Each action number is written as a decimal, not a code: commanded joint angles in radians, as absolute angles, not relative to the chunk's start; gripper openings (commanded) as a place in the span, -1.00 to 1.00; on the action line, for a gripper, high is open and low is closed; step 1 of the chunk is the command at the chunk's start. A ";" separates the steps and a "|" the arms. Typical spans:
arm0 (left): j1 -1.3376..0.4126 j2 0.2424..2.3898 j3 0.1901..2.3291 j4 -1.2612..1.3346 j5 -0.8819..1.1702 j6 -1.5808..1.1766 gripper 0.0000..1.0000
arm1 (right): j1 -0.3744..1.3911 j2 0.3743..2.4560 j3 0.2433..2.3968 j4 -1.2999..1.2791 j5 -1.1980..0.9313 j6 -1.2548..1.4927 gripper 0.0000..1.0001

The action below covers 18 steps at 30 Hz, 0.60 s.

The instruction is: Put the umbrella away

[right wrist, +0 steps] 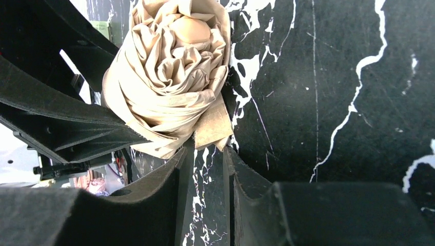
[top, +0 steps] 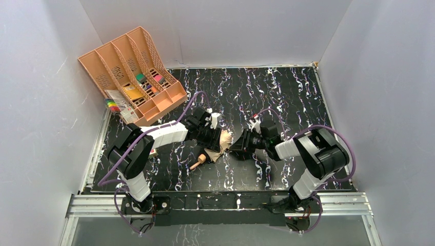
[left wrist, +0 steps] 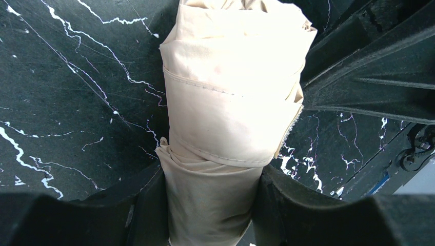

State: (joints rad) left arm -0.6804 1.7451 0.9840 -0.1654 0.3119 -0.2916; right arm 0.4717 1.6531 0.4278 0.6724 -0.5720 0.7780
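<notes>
The umbrella (top: 221,141) lies on the dark marbled table between the two arms, its tan handle (top: 197,164) pointing toward the near edge. My left gripper (top: 213,137) is shut on it. In the left wrist view the rolled beige fabric (left wrist: 231,102) fills the space between the jaws of the left gripper (left wrist: 210,205). My right gripper (top: 235,147) faces the umbrella's bunched tip end (right wrist: 169,77). Its jaws stand apart with bare table between them, and a flat strap tab (right wrist: 213,125) hangs right at the tips of the right gripper (right wrist: 205,154).
A peach-orange divided file tray (top: 133,72) lies at the back left with small coloured items in its slots. A pack of coloured markers (top: 115,105) sits at its near end. White walls close in the table on three sides.
</notes>
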 commanded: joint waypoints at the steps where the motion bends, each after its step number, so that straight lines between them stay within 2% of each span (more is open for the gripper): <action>1: -0.679 1.854 0.913 -0.296 0.138 -0.253 -1.00 | 0.473 1.629 0.411 0.494 -0.349 0.773 -0.23; 4: -0.680 1.847 0.913 -0.303 0.125 -0.252 -1.00 | 0.473 1.533 0.399 0.382 -0.225 0.784 -0.06; 7: -0.679 1.851 0.917 -0.304 0.115 -0.267 -1.00 | 0.475 1.442 0.372 0.345 -0.211 0.866 0.00; 10: -0.682 1.839 0.911 -0.291 0.092 -0.316 -1.00 | 0.488 1.296 0.275 0.334 -0.178 1.087 0.06; 12: -0.689 1.833 0.901 -0.288 0.072 -0.343 -1.00 | 0.591 1.128 0.197 0.383 -0.055 1.324 0.20; 13: -0.691 1.836 0.899 -0.288 0.065 -0.347 -1.00 | 0.688 1.054 0.165 0.410 0.107 1.437 0.27; 15: -0.697 1.844 0.902 -0.288 0.063 -0.351 -1.00 | 0.768 1.036 0.179 0.394 0.214 1.571 0.37; 18: -0.707 1.846 0.907 -0.289 0.050 -0.352 -1.00 | 0.814 1.104 0.221 0.382 0.253 1.652 0.39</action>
